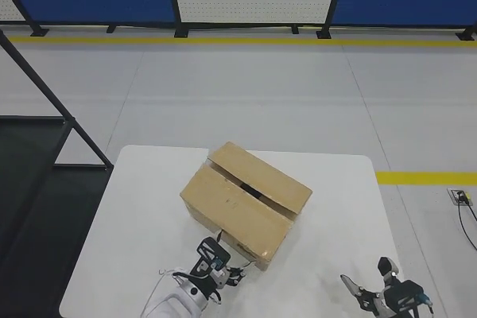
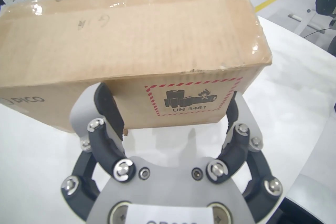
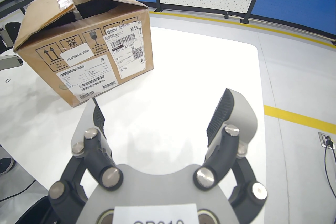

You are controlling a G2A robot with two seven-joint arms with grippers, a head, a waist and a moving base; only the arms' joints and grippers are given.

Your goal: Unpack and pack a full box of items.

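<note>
Box: the cardboard box [image 1: 246, 203] sits at the centre of the top view on the white table [image 1: 143, 238], turned at an angle to the table's edges.
Flaps: the top flaps [image 3: 52, 7] are not sealed. A dark gap runs between them and one stands a little raised. What lies inside cannot be made out.
Left claw: the left gripper [image 1: 230, 272] is at lower centre of the top view, released. Its fingers [image 2: 107, 104] are spread wide just beside the box's near wall, with a hazard label [image 2: 191, 99] between them. Whether they touch the cardboard I cannot tell.
Right claw: the right gripper [image 1: 367, 280] is at lower right of the top view, also released, over bare tabletop and well apart from the box.
Side wall: shipping labels [image 3: 126, 51] cover the wall that faces the right gripper.
</note>
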